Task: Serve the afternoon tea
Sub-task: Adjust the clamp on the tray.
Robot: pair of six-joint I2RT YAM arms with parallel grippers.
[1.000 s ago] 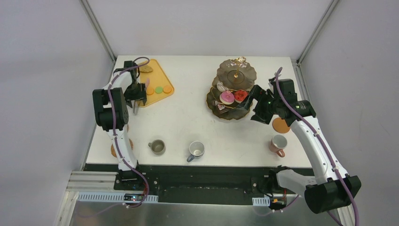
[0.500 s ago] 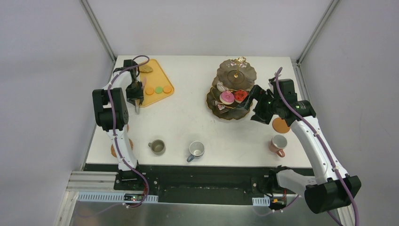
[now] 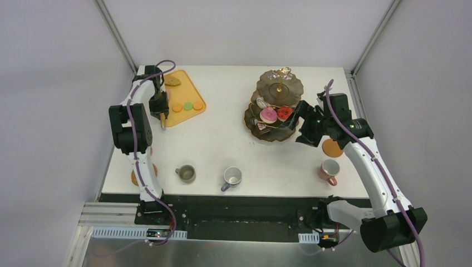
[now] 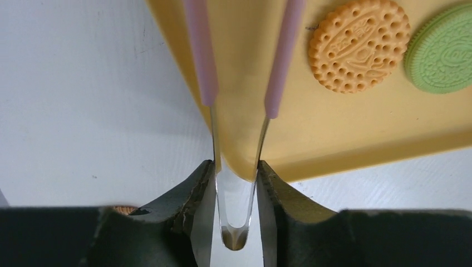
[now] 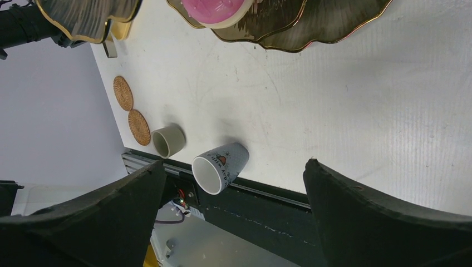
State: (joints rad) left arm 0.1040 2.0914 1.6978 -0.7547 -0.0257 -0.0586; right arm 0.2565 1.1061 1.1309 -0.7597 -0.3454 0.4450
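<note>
**Afternoon-tea table, seen from overhead and from both wrists.** The left gripper point(image 4: 236, 181) is closed on the metal bend of the pink-handled tongs point(image 4: 199, 55), with one finger pressed against each blade. It sits at the left edge of the yellow-orange tray point(image 3: 189, 89). The bend overhangs the white table point(image 3: 222, 139) and the pink arms reach over the tray; whether they rest on it or hang just above cannot be told. An orange biscuit point(image 4: 359, 47) and a green biscuit point(image 4: 442, 50) lie side by side on the tray, apart from the tongs. The overhead view adds a second orange biscuit point(image 3: 198, 104) and a pale pastry point(image 3: 172, 81) at the far end. The right gripper point(image 3: 302, 122) has its jaws fully apart and empty, just beside the right rim of the three-tier stand point(image 3: 292, 89). Below the stand's top tier sit a pink doughnut point(image 3: 269, 114) and a red doughnut point(image 3: 284, 113). Along the near edge stand an olive mug point(image 3: 186, 173), a grey-blue mug point(image 3: 232, 177) and a pink mug point(image 3: 329, 169), all apart. One brown coaster point(image 3: 333, 148) lies between the pink mug and the right gripper, and two further brown coasters point(image 5: 139, 127) lie near the olive mug.
</note>
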